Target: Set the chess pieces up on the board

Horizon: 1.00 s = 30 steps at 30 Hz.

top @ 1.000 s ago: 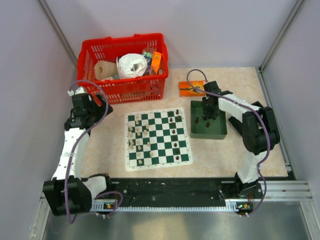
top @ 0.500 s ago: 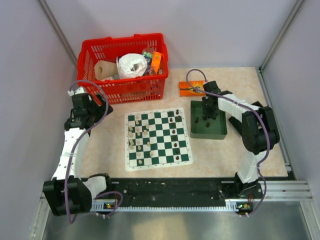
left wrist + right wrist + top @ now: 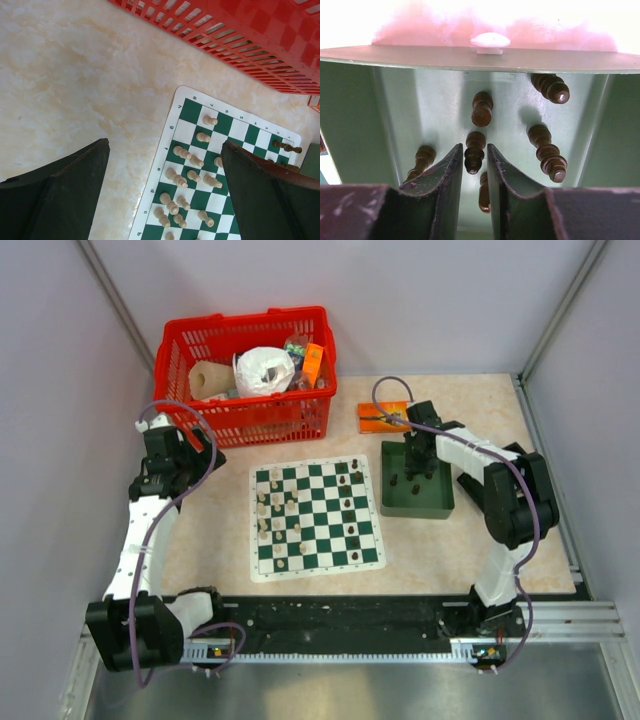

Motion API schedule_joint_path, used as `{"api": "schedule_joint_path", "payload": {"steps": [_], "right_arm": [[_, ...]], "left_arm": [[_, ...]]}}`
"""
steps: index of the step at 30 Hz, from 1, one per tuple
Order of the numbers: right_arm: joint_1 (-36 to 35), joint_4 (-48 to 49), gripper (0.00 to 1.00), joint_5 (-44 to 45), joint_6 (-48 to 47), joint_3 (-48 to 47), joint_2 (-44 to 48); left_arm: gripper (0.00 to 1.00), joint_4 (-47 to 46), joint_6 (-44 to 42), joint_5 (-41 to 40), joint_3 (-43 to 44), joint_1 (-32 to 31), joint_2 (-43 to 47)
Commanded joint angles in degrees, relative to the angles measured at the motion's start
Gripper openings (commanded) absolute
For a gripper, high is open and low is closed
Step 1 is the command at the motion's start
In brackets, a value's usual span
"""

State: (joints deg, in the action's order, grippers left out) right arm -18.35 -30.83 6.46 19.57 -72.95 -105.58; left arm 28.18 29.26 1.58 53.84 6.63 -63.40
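Observation:
The board (image 3: 300,574) lies at the table's middle, with cream chess pieces (image 3: 266,508) on its left columns and dark ones (image 3: 352,530) on its right. More dark pieces stand and lie in the dark green tray (image 3: 418,506) to its right. My right gripper (image 3: 413,470) reaches down into that tray. In the right wrist view its jaws (image 3: 474,148) stand narrowly either side of an upright dark pawn (image 3: 474,142), with a sliver of gap on the right. My left gripper (image 3: 165,144) hovers wide open and empty over the bare table left of the board.
A red basket (image 3: 245,370) full of odds and ends stands behind the board. A small orange packet (image 3: 383,417) lies behind the tray. Other dark pieces (image 3: 549,155) crowd the tray floor round the right fingers. The tray's walls (image 3: 350,115) rise on both sides.
The right jaws have drawn closer together round the dark pawn. Neither arm has visibly shifted in the top view.

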Motion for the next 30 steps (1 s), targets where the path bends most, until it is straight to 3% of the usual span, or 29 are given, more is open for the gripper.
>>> {"api": "schedule_joint_path", "payload": {"steps": [1,4,20,30], "right_arm": [[-0.81,1.83,0.22,1.10,0.29,-2.55,-0.24],[-0.81,1.74,0.13,0.92,0.12,-2.55,0.28],[-7.31,-6.00,0.12,5.93,-0.50,-9.14,10.04],[-16.36,-3.37,0.12,6.90,1.61,-8.44,7.50]], "left_arm": [[0.99,-1.64,-0.16,-0.71,0.12,0.05,0.38],[0.99,-1.55,-0.16,-0.62,0.30,0.05,0.20],[0.99,-2.26,0.27,0.44,0.30,0.05,-0.32],[0.99,-2.26,0.28,0.61,-0.06,0.05,0.29]]}}
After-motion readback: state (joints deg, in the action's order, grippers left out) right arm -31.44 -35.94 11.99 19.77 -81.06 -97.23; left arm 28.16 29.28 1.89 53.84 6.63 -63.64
